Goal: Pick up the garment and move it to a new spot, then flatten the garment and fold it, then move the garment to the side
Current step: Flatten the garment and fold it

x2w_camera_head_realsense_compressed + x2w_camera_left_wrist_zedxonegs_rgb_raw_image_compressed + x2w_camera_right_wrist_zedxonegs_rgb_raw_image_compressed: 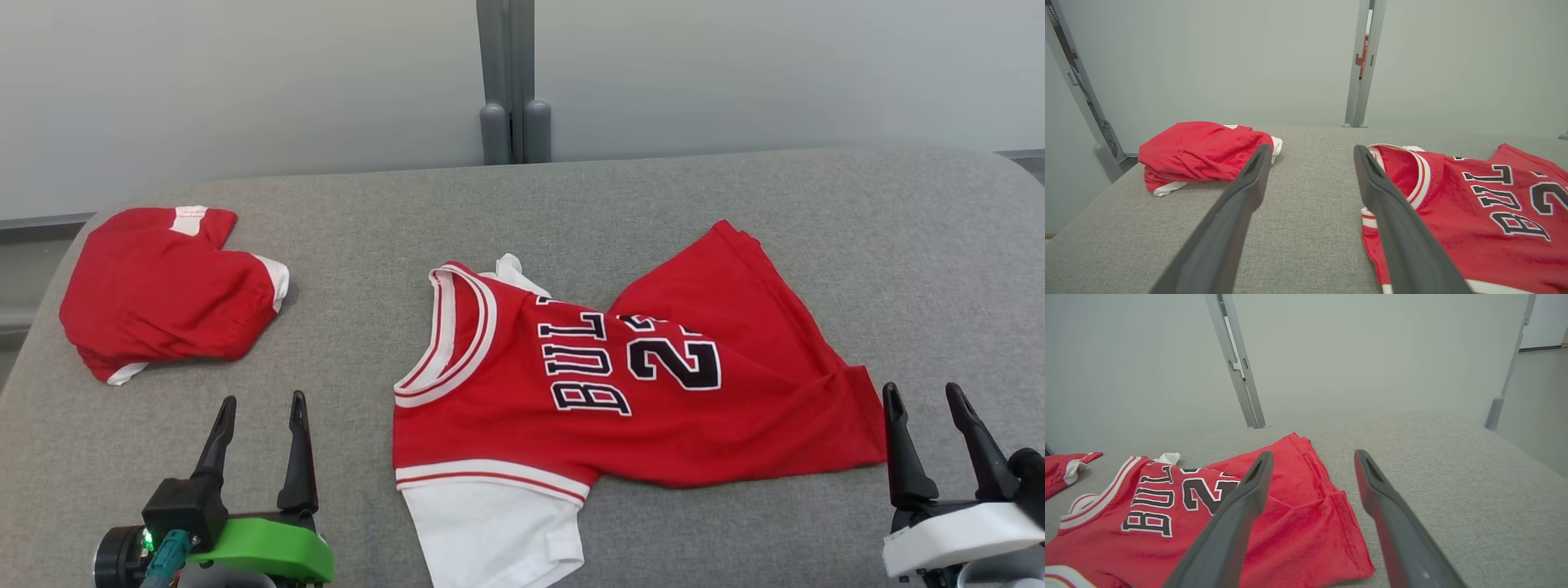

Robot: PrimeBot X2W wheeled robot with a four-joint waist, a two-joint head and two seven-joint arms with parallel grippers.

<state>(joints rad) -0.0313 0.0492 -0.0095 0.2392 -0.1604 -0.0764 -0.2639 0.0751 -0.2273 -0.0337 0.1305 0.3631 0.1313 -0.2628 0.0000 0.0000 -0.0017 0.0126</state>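
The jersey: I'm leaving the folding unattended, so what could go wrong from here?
The jersey lies creased, its hem end folded over near the open right gripper; a pinch there may catch only one layer. The white part sticking out could fold in crooked. The left gripper might snag the folded red garment nearby.

Folded red shorts (167,290) lay far left on the grey table (653,196). A grey post (513,82) stood behind it.
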